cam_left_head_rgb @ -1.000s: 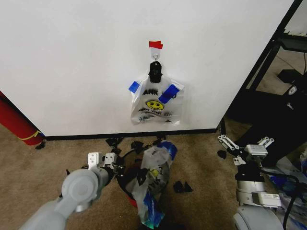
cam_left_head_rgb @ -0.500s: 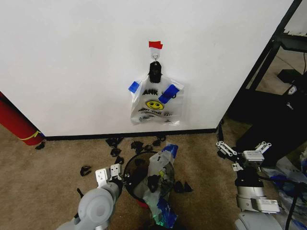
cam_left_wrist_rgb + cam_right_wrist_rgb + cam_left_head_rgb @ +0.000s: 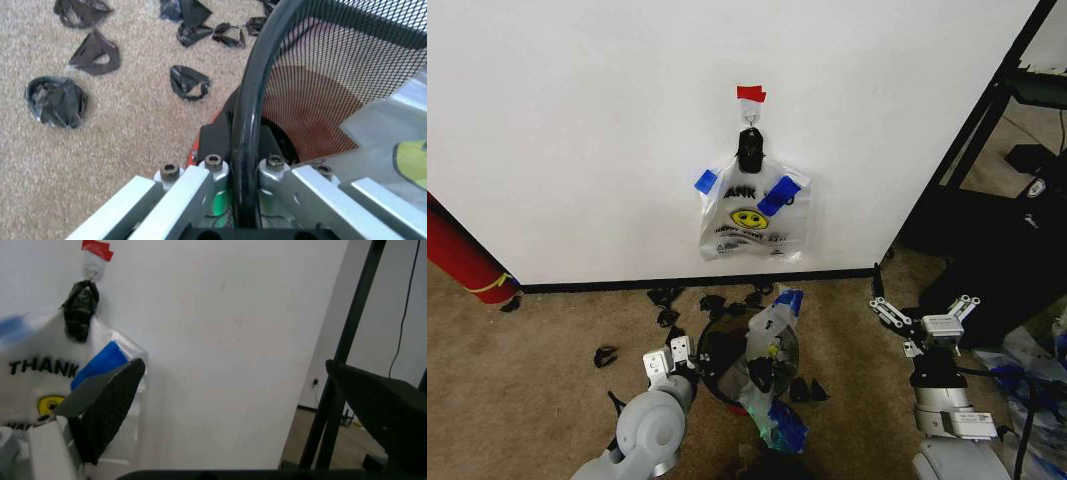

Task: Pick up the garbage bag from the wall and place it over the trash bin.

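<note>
The trash bin (image 3: 719, 356), red outside with black mesh inside, stands on the carpet below the wall (image 3: 577, 130). The crinkly garbage bag (image 3: 770, 372) with blue tape patches lies crumpled across the bin's right side and spills toward me. My left gripper (image 3: 670, 359) is shut on the bin's black rim (image 3: 250, 100), one finger on each side of it (image 3: 241, 167). My right gripper (image 3: 924, 318) hovers open to the right of the bin, its black pads (image 3: 110, 410) wide apart and facing the wall.
A flat smiley bag (image 3: 752, 212) hangs from a black clip (image 3: 749, 148) under red tape (image 3: 751, 93). Black scraps (image 3: 667, 297) litter the carpet around the bin. A long red cylinder (image 3: 462, 262) leans at the left. A black rack (image 3: 997, 150) stands at the right.
My left arm has drawn back toward me with its gripper on the rim. The bag and bin have shifted slightly right. My right gripper has moved a little left and lower.
</note>
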